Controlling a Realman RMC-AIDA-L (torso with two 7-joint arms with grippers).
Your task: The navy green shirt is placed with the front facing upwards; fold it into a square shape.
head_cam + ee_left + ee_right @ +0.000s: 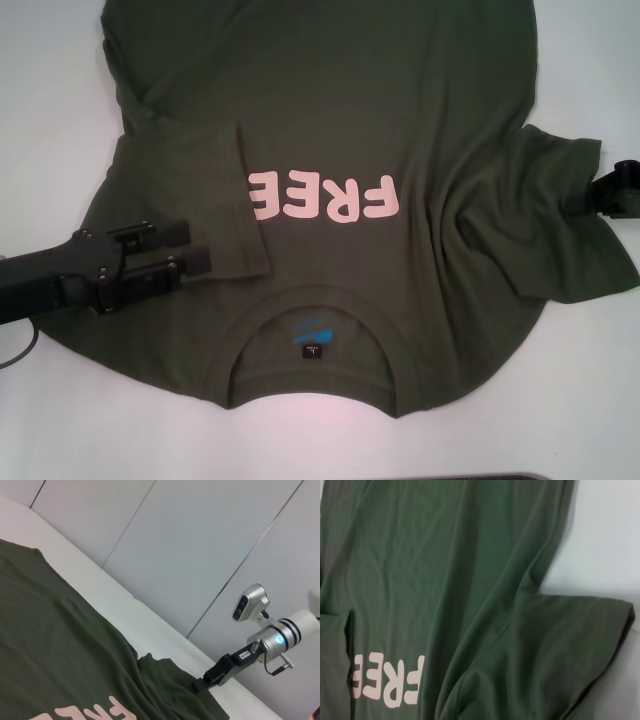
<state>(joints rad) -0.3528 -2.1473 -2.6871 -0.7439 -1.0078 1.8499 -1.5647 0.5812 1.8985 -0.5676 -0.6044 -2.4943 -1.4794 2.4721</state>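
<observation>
One navy green shirt (400, 120) covers most of the white tabletop (50, 120), front up, with its collar toward the robot and its hem running out of the head view at the far side. Bare tabletop shows along the robot's left, in a strip near the collar, and to the right beyond the right sleeve (560, 220). The left sleeve (190, 200) is folded inward over the chest, its hem lying just beside the last letter of the print. The right sleeve lies spread outward, with wrinkles running from it toward the collar.

Pale pink lettering (322, 196) on the chest reads "FREE", upside down from the head view. A blue label (312, 334) sits inside the neck, with a small dark tag under it whose writing is too small to read.

The left end effector (200, 250) lies over the folded left sleeve, its two black fingers apart, nothing between them. The right end effector (605, 190) is at the outer edge of the right sleeve; whether its fingers are apart or together I cannot tell.
</observation>
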